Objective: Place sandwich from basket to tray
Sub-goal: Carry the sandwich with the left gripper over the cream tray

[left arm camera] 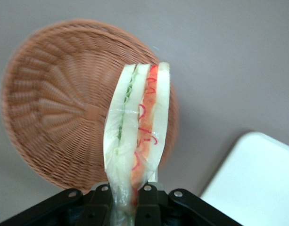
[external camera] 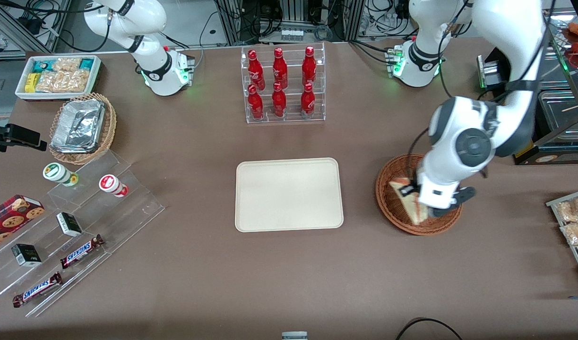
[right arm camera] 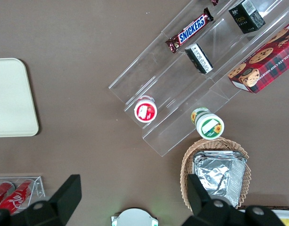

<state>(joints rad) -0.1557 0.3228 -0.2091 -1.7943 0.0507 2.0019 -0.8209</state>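
My left gripper hangs over the reddish-brown wicker basket and is shut on the sandwich. The sandwich is a plastic-wrapped wedge of pale bread with green and red filling, pinched by its wrapped end between the black fingers, and it is held clear above the basket. The basket has nothing else in it. The cream tray lies flat beside the basket, toward the parked arm's end; a corner of the tray shows in the left wrist view.
A clear rack of red bottles stands farther from the front camera than the tray. Clear stepped shelves with Snickers bars, small boxes and cups, a tan wicker basket of foil containers and a white bin of snacks lie toward the parked arm's end.
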